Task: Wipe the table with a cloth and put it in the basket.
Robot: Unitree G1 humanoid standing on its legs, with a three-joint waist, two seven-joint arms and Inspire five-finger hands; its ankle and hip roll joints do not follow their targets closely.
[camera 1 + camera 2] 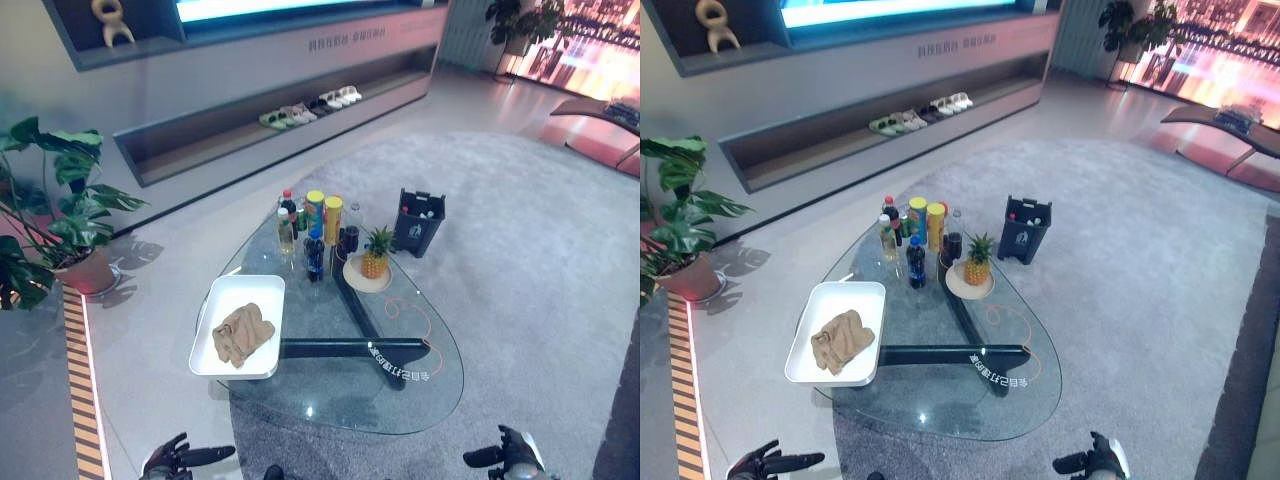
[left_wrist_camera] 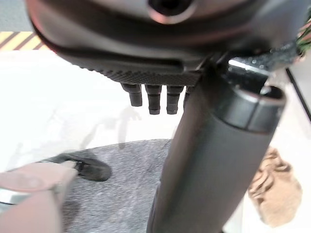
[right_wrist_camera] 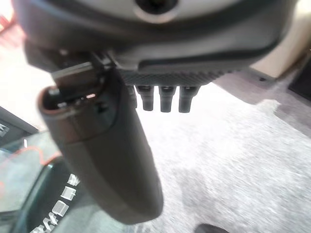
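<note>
One crumpled tan cloth (image 1: 243, 334) lies in a white tray (image 1: 225, 293) at the left edge of the glass table (image 1: 432, 389), left of centre in the head views. Behind it on the glass stand several bottles (image 1: 314, 255), two yellow cans (image 1: 324, 213) and a pineapple (image 1: 376, 253) on a plate; a dark basket (image 1: 418, 221) sits on the grey carpet (image 1: 530, 250) beyond. Left hand (image 1: 178, 458) and right hand (image 1: 505, 455) show at the bottom edge, fingers straight and released, holding nothing.
</note>
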